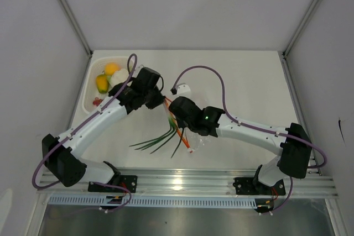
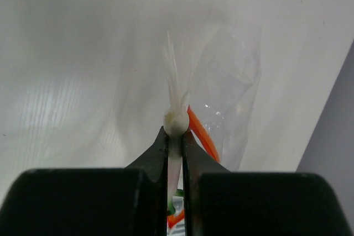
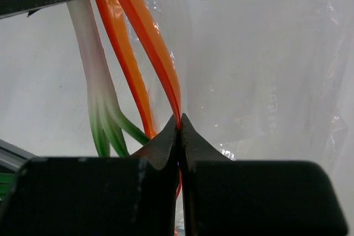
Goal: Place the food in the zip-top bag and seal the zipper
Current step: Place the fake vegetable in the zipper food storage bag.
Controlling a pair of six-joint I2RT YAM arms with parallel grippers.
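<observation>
My left gripper (image 2: pixel 176 134) is shut on the white stem of the long green stalks (image 2: pixel 177 120), a toy scallion whose bulb end sticks out past the fingertips. Its green leaves (image 1: pixel 160 139) trail toward the near edge of the table. My right gripper (image 3: pixel 180 121) is shut on the orange-red zipper (image 3: pixel 145 31) of the clear zip-top bag (image 3: pixel 260 64). The bag (image 1: pixel 194 136) hangs between the two grippers at mid-table. The scallion's white and green stem (image 3: pixel 98 100) lies beside the zipper strips. My left gripper (image 1: pixel 160 99) and right gripper (image 1: pixel 176 109) are close together.
A white basket (image 1: pixel 91 89) at the back left holds an orange ball (image 1: pixel 112 68), a yellow-orange fruit (image 1: pixel 102 83), white cauliflower (image 1: pixel 119 75) and small red pieces (image 1: pixel 97 101). Metal rails run along the near edge.
</observation>
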